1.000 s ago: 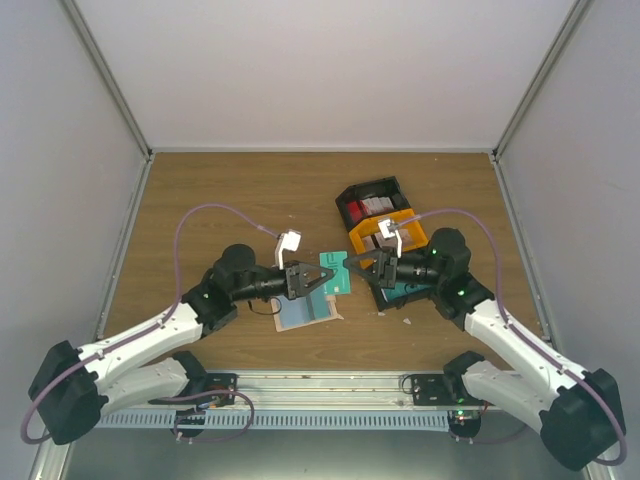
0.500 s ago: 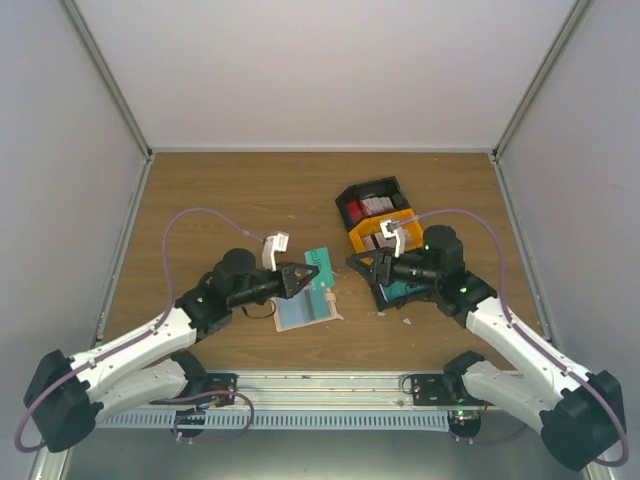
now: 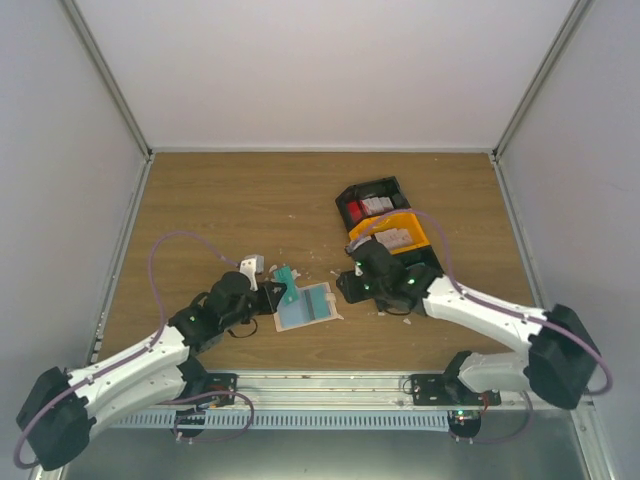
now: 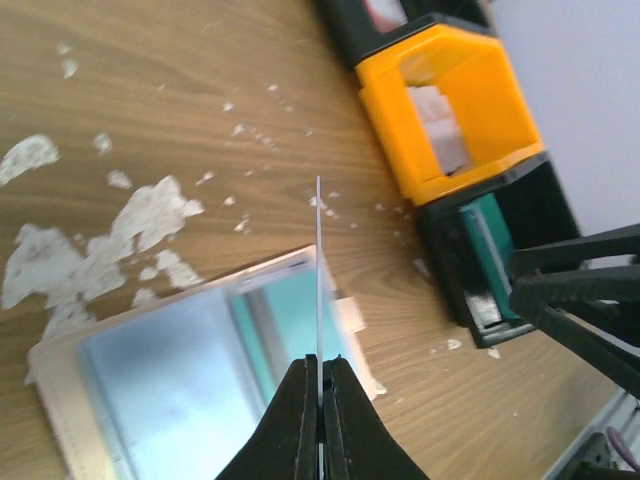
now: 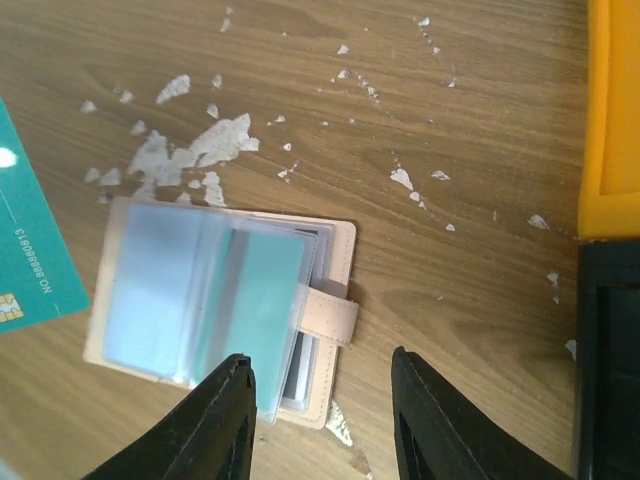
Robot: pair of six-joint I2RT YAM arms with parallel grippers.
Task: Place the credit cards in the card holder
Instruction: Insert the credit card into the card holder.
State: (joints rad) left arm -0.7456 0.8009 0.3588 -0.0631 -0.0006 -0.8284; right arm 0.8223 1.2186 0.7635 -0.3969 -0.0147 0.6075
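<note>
The card holder lies open on the table, beige with pale blue sleeves, a teal card in one sleeve. In the right wrist view the card holder shows its snap tab pointing right. My left gripper is shut on a teal credit card just left of the holder. The left wrist view has that card edge-on, a thin line above the holder. My right gripper stands open over the holder's tab edge, holding nothing. The held teal card shows at the left.
A black bin with red and white cards, a yellow bin with white cards and a further black bin holding a teal card stand right of the holder. White scraps litter the wood around it.
The right gripper let go of the teal card, opened and came down by the holder's edge. The left gripper closed on the card and drew it back to the left.
</note>
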